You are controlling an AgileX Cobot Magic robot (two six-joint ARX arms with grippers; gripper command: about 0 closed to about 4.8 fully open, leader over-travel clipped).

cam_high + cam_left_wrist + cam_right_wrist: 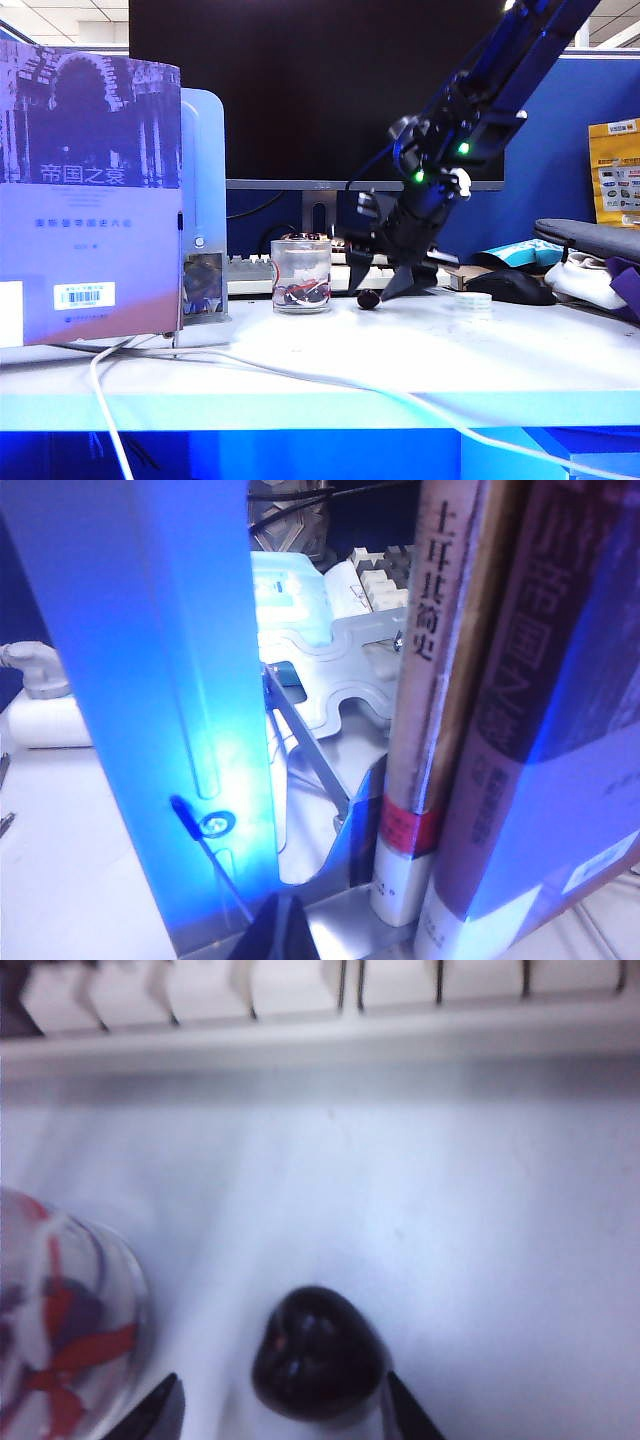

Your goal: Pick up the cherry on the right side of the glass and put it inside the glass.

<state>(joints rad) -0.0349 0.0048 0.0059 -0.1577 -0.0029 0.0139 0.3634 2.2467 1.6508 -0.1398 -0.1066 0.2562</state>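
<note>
Maroon cherry (318, 1352): we judge it light, slick, roll-prone; pinch across its middle.
Right gripper (278, 1410): spread, straddling cherry beside glass (60, 1310).
Left gripper (278, 935): by the books, closed, empty.

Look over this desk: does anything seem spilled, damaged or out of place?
Nothing is spilled or broken. One oddity: a cherry lies loose on the desk, right of the glass. The right end effector is open, one finger either side of it. A white cable trails across the desk. The left end effector is closed.
</note>
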